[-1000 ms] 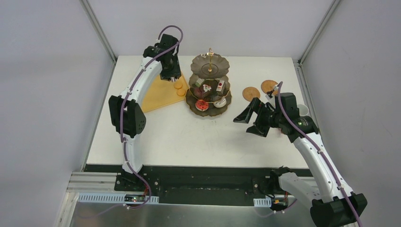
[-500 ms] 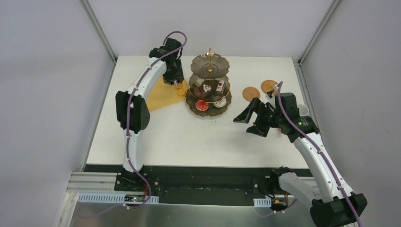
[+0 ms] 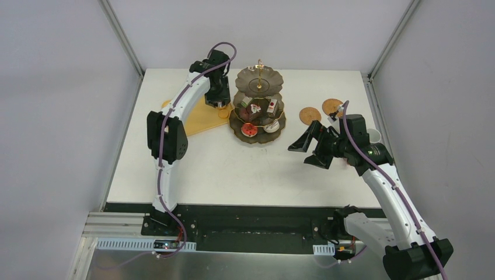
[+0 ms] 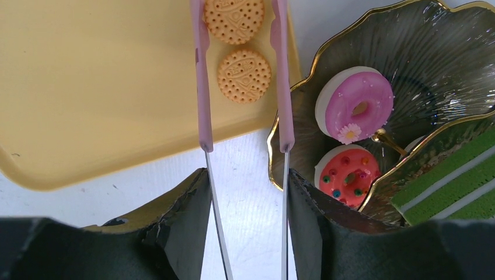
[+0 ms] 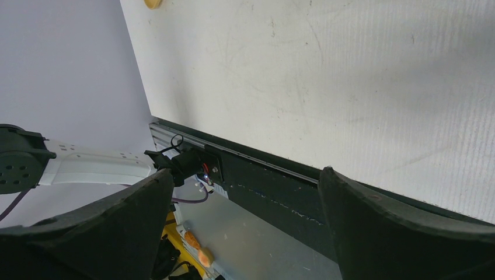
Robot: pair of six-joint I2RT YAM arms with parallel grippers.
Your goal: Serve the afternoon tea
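The dark three-tier stand (image 3: 258, 102) with a gold rod stands at the table's back middle and holds small cakes. In the left wrist view its lower tier (image 4: 303, 87) holds a pink doughnut and a red doughnut, and the tier above a green cake (image 4: 452, 181). My left gripper (image 3: 217, 99) (image 4: 246, 175) is shut on metal tongs with pink arms (image 4: 202, 87). The tongs reach over the yellow tray (image 4: 87, 87). One orange cookie (image 4: 233, 17) lies between the arms, a second (image 4: 244, 74) just below it. My right gripper (image 3: 309, 149) (image 5: 245, 175) is open and empty. Two woven coasters (image 3: 310, 114) (image 3: 332, 106) lie right of the stand.
The yellow tray (image 3: 192, 116) lies left of the stand, its near corner almost at the stand's foot. A pale cup (image 3: 373, 135) shows partly behind my right arm near the table's right edge. The right wrist view shows the white table (image 5: 292, 70) and its black front rail.
My left gripper with the tongs has moved right along the tray, closer to the stand. The right arm has not moved.
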